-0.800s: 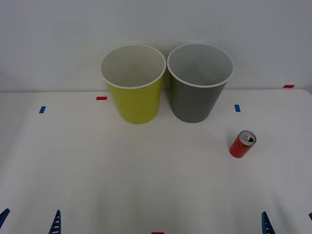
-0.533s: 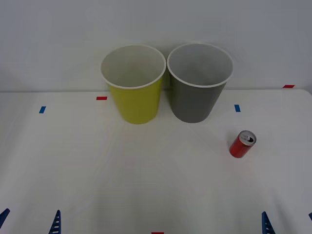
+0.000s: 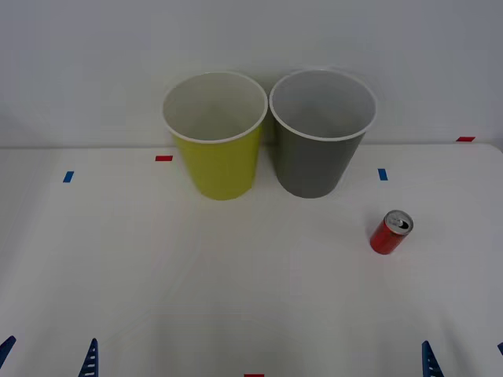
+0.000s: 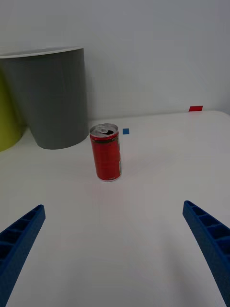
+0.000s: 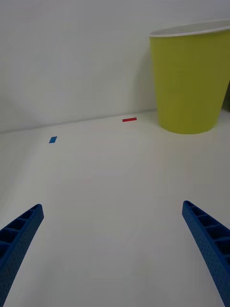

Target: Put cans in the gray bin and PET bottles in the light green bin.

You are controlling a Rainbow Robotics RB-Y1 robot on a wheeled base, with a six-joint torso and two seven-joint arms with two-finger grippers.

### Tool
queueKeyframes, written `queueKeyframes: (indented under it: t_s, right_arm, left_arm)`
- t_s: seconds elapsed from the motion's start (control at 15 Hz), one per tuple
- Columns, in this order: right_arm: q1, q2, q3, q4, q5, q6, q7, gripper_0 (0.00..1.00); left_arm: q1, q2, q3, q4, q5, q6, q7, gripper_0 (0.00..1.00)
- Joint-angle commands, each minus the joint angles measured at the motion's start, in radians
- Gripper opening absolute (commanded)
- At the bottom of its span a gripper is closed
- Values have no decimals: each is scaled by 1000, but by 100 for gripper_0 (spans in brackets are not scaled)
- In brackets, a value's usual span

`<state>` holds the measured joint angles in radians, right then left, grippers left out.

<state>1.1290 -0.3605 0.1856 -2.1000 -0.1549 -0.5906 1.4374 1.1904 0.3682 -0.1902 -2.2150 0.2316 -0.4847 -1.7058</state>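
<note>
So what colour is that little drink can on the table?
Red, with a silver top; the small red drink can shows best in the right wrist view.

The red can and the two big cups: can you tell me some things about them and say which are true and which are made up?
1. The red can stands upright on the white table. True.
2. The red can is inside the gray bin. False: it stands on the table, apart from the gray bin, on the robot's right side.
3. The light green bin stands right beside the gray bin. True.
4. The right gripper is squeezing the can. False: its fingers are open and the can stands farther off, untouched.
5. The left gripper is open over bare table. True.
6. The light green bin has a bottle in it. False: its pale inside looks empty in the front view.
</note>
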Motion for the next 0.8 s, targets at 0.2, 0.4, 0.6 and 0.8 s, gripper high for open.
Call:
queueKeyframes:
  t_s: [0.2,0.4,0.6,0.8]
  right_arm:
    - [0,0,0,0,0,0,0,100]
    - [0,0,0,0,0,0,0,100]
    - [0,0,0,0,0,0,0,100]
    - [0,0,0,0,0,0,0,100]
  left_arm:
    - [0,0,0,0,0,0,0,100]
    - [0,0,0,0,0,0,0,100]
    - [0,0,0,0,0,0,0,100]
    - [0,0,0,0,0,0,0,100]
